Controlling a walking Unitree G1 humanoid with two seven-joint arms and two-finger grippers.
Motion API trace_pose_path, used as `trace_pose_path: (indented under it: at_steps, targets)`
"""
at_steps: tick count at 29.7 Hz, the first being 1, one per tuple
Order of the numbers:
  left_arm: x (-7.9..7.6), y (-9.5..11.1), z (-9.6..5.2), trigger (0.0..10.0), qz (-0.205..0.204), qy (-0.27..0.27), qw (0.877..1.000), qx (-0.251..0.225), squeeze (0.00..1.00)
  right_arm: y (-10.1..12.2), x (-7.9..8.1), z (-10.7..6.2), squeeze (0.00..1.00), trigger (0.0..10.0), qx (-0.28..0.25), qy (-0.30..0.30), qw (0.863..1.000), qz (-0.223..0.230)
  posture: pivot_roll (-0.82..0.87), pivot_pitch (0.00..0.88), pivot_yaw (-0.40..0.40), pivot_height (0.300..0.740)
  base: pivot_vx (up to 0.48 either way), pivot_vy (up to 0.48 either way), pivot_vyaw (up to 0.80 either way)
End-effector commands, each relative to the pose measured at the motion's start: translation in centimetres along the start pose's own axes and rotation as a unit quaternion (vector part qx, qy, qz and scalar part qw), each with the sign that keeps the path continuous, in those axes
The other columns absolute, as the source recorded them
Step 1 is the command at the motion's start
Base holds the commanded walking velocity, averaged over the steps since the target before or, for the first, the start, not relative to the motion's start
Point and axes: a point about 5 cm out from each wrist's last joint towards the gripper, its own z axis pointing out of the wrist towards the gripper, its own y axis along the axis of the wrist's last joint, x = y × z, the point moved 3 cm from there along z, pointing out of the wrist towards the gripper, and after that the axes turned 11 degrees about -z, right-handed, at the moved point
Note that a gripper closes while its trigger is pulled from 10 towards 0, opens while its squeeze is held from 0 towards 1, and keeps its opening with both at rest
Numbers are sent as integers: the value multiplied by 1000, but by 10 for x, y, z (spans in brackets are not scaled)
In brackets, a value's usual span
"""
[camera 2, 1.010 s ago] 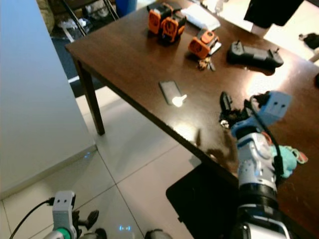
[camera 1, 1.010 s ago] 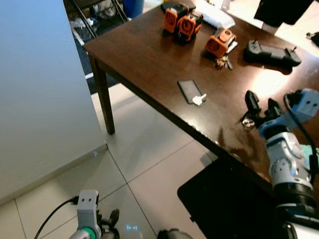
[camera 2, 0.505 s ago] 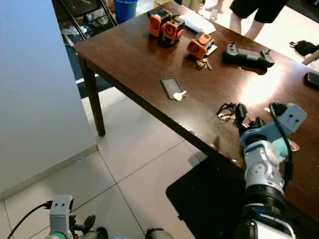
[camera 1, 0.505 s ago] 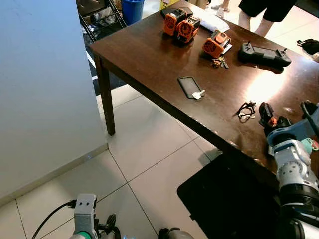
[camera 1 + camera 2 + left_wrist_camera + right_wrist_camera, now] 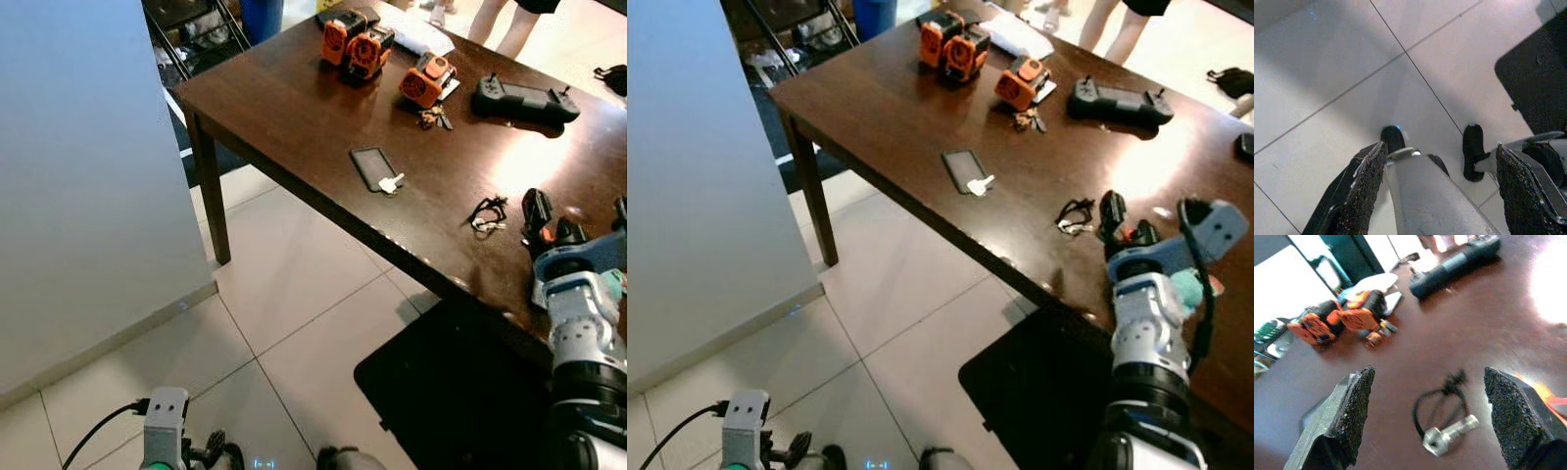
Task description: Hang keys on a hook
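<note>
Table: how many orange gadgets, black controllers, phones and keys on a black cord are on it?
orange gadgets: 3
black controller: 1
phone: 1
key on a black cord: 1
Total: 6

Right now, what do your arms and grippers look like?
Both arms are silver. The right arm is built of rounded segments with a black band and a black cable looping over its pale blue wrist block. Each gripper has two long black fingers with rough, gritty pads. The left arm ends in a small grey box with a black cable.
</note>
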Motion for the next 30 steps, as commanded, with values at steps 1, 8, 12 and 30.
trace_pose_path:
  at_steps: [1, 8, 12, 30]
  targets:
    - [0, -8, -2, 10000, -6, 1, 1000, 12, 0, 4, -1, -2, 0, 10000, -14, 5, 1000, 2, -72, 163, -8, 740, 319, 0, -800]
    - [-3, -9, -1, 10000, -10, -2, 1000, 11, 0, 20, 6, 0, 0, 10000, -51, 25, 998, 17, -75, 161, -12, 740, 305, 0, -343]
    - [-4, -9, -1, 10000, -12, -3, 1000, 11, 0, 21, 4, 1, 0, 10000, -52, 25, 998, 16, -79, 158, -16, 740, 302, 0, 0]
    - [-5, -12, -1, 10000, -7, -2, 1000, 22, 0, -27, -11, -10, 0, 10000, 93, -2, 994, -62, -84, 152, -14, 740, 48, 0, 0]
